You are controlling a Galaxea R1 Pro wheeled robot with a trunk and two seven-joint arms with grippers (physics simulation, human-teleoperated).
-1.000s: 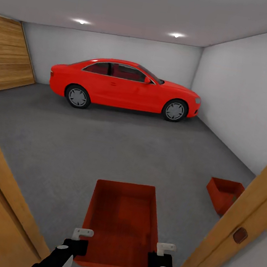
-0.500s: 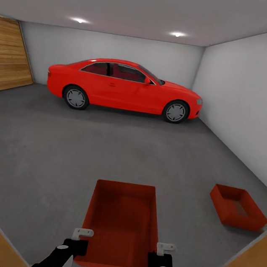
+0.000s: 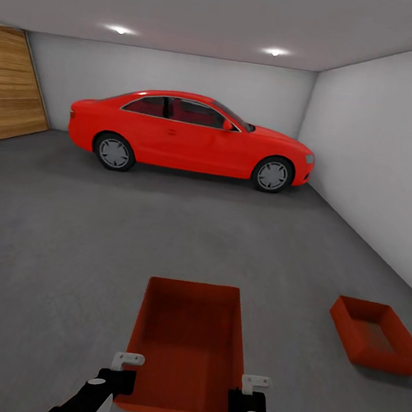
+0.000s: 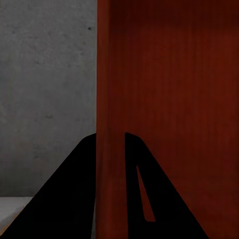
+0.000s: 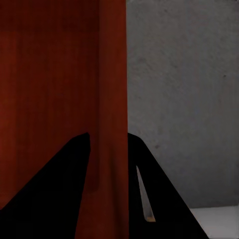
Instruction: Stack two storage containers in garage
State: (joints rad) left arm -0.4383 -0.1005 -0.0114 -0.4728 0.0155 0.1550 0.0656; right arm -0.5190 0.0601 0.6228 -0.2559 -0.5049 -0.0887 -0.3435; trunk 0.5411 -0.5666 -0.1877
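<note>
Head view: two orange-red storage containers, both shallow, rectangular, thin-walled, lidless. Carried container point(image 3: 187, 347) held above grey mottled concrete floor point(image 3: 82, 247), left hand point(image 3: 118, 370) and right hand point(image 3: 252, 392) at near corners of its side walls. Second container point(image 3: 374, 334) resting on floor near right white wall point(image 3: 383, 159). One glossy red car point(image 3: 190, 135) at far wall.

Left wrist view: left hand point(image 4: 110, 144) clenched, black fingers point(image 4: 74, 199) either side of smooth red wall.

Right wrist view: right hand point(image 5: 108, 144) likewise pinching wall of carried container point(image 5: 50, 74).
</note>
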